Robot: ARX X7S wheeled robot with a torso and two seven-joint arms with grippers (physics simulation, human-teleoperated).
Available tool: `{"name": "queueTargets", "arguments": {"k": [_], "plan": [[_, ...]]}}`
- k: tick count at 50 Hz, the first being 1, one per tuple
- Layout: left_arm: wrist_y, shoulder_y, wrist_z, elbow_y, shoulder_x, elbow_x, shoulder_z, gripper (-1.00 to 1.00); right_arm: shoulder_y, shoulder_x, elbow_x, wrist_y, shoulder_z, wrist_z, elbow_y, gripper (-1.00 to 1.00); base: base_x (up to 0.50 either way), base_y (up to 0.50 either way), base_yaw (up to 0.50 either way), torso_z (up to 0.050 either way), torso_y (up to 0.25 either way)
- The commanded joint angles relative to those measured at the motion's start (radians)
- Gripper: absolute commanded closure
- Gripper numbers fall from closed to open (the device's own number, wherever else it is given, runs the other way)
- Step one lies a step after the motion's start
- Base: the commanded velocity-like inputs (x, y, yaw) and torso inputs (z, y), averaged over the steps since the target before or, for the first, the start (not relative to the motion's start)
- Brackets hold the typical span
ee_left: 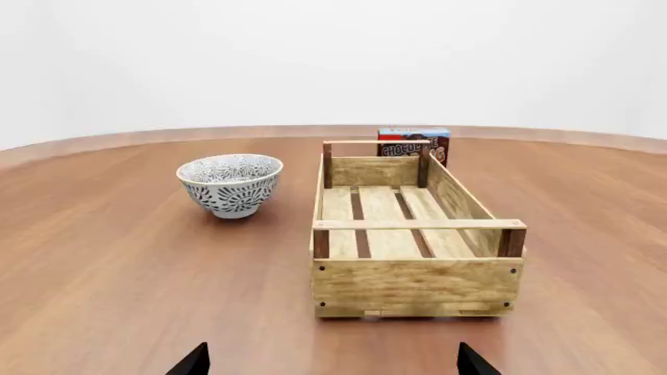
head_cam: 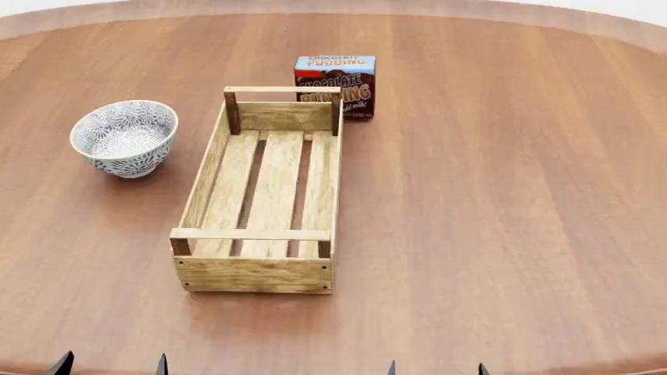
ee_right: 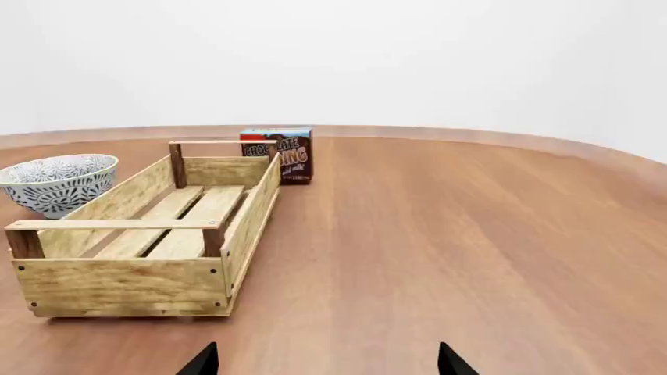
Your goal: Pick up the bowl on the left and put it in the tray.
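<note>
Both grippers sit at the near edge of the table (head_cam: 501,195), only dark fingertips showing. Left gripper (head_cam: 112,364) is at approx 7 o'clock in the head view, tips spread apart w/ nothing between them; its wrist cam shows the same wide gap (ee_left: 331,361). Right gripper (head_cam: 436,367) is at approx 5 o'clock, fingers likewise parted and holding nothing (right wrist cam agrees (ee_right: 326,359)).

Next out, the tray (head_cam: 253,273) lies lengthwise toward 12 o'clock, near end wall facing the robot, slatted floor bare. It's slightly left of centre, well apart from both grippers.

Bowl (head_cam: 124,137) stands upright on the wood at approx 10 o'clock, beside the tray's far half on its left side, near but not touching. Nothing visible inside it. Left wrist cam shows it clear of the tray wall (ee_left: 230,184); right wrist cam sees it partly hidden behind the tray's long side (ee_right: 55,181).

Farthest, a chocolate pudding box (head_cam: 335,84) stands upright at approx 12 o'clock, just behind the tray's far right corner post; can't tell if touching.
</note>
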Motion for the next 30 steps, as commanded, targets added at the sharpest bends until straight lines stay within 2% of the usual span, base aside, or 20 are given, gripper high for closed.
{"name": "queueTargets", "arguments": {"k": [1, 11, 17, 24, 30], "plan": [[0.003, -0.002, -0.031, -0.004, -0.027, -0.027, 0.031, -1.00, 0.002, 0.015, 0.015, -0.004, -0.020, 0.020, 0.006, -1.00, 0.00, 0.00, 0.00, 0.000, 0.000], [0.026, -0.002, -0.073, 0.001, -0.051, -0.032, 0.061, -1.00, 0.006, 0.046, 0.040, 0.006, -0.055, 0.058, -0.001, -1.00, 0.00, 0.00, 0.00, 0.000, 0.000], [-0.022, -0.014, -0.118, -0.001, -0.061, 0.002, 0.078, -1.00, 0.008, 0.057, 0.061, 0.019, -0.065, 0.065, -0.003, -1.00, 0.00, 0.00, 0.00, 0.000, 0.000], [0.023, -0.008, -0.107, -0.005, -0.074, -0.019, 0.096, -1.00, 0.006, 0.067, 0.096, -0.018, -0.075, 0.053, 0.004, -1.00, 0.00, 0.00, 0.00, 0.000, 0.000], [0.015, -0.009, -0.103, -0.009, -0.082, -0.037, 0.106, -1.00, 0.001, 0.075, 0.101, -0.021, -0.084, 0.064, -0.002, -1.00, 0.00, 0.50, 0.00, 0.000, 0.000]]}}
